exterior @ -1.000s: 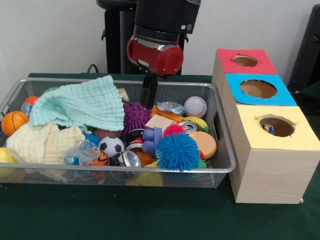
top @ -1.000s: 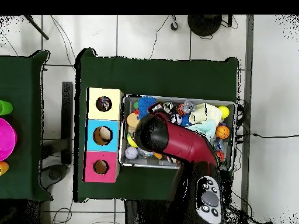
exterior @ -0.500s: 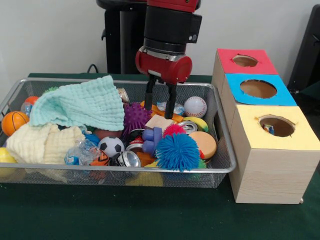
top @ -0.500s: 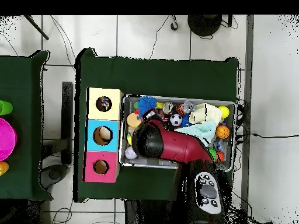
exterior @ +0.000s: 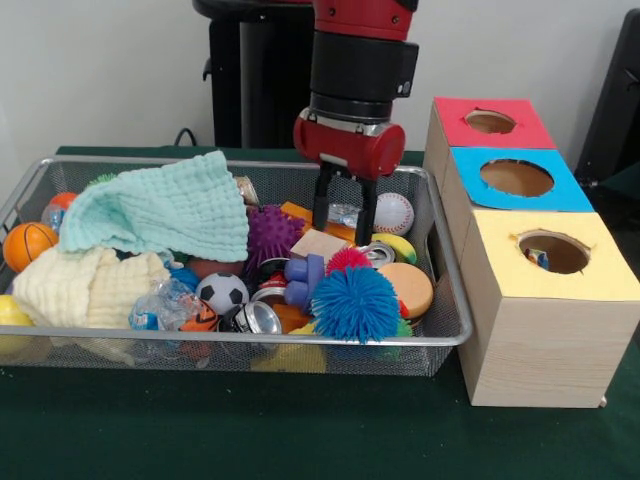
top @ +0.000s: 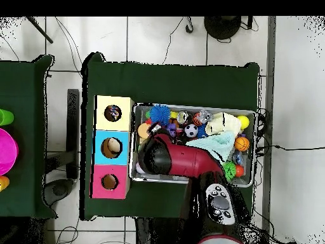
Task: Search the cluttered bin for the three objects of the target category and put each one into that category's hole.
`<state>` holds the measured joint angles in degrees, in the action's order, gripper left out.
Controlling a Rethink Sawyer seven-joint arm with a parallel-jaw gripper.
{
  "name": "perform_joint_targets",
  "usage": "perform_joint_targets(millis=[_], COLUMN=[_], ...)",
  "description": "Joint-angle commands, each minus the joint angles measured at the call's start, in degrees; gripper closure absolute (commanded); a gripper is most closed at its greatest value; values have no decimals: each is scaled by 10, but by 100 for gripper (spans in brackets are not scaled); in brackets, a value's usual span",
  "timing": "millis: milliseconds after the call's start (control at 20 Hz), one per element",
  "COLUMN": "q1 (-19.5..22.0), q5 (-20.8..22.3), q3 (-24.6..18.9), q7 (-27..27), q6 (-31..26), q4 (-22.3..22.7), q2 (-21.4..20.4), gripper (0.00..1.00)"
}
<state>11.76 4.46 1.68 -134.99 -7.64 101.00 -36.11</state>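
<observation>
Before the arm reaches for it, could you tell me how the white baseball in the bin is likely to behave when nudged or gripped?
The baseball is round and sits on top of the clutter near the bin's far corner, so it will probably roll if nudged. Its smooth surface may slip out of a pinch. The open tool hangs right beside it, so an off-centre close would likely push it away.

A counter (exterior: 300, 440) covered in dark green cloth carries two things. A wire mesh bin (exterior: 440, 330) full of toys and cloths lies across its middle. Just beside the bin, at 3 o'clock in the front view, stands a long wooden box (exterior: 545, 340) with a red, a blue and a yellow top panel, each with a round hole.
</observation>
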Motion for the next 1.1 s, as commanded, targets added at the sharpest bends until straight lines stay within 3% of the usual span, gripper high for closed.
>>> perform_joint_targets(millis=[50,1100], q1=[24,-17], q5=[42,21], q3=[-73,-46], q7=[-13,-31], q6=[56,91], q4=[-2,-65], q2=[43,110], gripper=[0,0])
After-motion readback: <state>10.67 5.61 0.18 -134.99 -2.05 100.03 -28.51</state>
